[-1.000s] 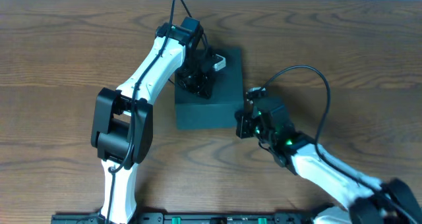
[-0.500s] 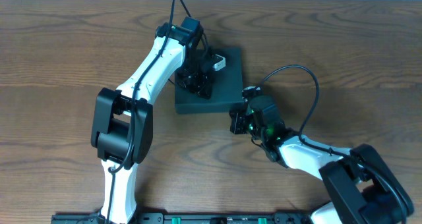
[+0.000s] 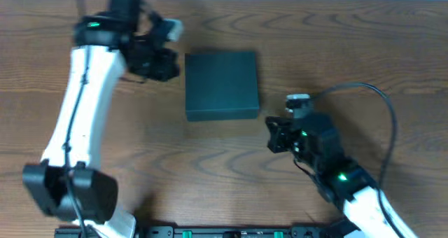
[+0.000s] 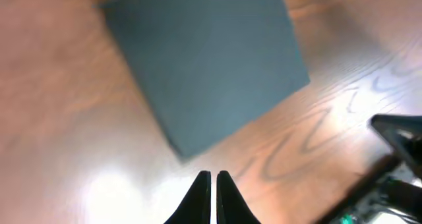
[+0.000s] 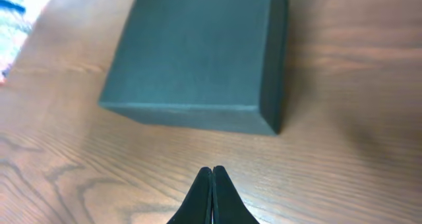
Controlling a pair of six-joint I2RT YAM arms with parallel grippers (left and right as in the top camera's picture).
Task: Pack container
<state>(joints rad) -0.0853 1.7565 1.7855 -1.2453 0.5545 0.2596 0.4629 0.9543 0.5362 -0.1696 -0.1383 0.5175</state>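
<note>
Teal container (image 3: 222, 84) lies closed, left tool (image 4: 213, 190) and right tool (image 5: 212, 184) now withdrawn.

The two black fingertips of the left gripper (image 4: 213, 179), pressed almost together with nothing between them, rise from the bottom edge just short of a closed dark teal container (image 4: 204, 66) lying skewed on the wooden table (image 4: 53, 151) (a blurred dark robot part (image 4: 399, 135) shows at lower right).
</note>
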